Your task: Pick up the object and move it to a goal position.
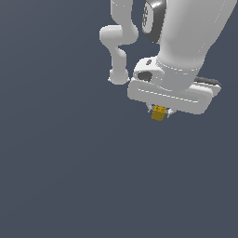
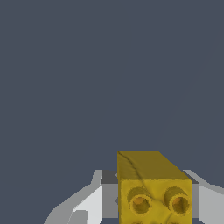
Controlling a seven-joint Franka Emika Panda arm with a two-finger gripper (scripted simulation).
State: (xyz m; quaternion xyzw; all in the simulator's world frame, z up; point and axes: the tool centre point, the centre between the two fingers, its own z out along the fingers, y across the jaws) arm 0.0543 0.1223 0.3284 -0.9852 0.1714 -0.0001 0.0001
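The pincer (image 1: 159, 111) is closed narrowly around the mustard-yellow brick (image 1: 158, 113), which sits directly beneath the broad white hand of the arm (image 1: 181, 42) and is dwarfed by it. In the wrist view the brick (image 2: 153, 188) fills the space between the two pale fingers (image 2: 87, 203), its studded face turned toward the camera and its long body running away from it, so the fingers appear to press on its two flat side walls. That would be the sensible way to hold so small a piece: flat faces give the pads something to bear on, and the studs are left free. In the exterior view most of the yellow brick shows below the hand, which suggests it is held between the finger tips, not seated well up in the gripper. No goal marker can be seen in either view, so how near the brick is to its target cannot be told. Around the brick there is only a uniform slate-blue field; whether this is a worktop seen from above or plain background is not clear, since no edge, shadow or contact line shows under the brick, and so I cannot say whether it is lifted or resting. There are no walls, furniture or other items near the brick, and the light is flat and even
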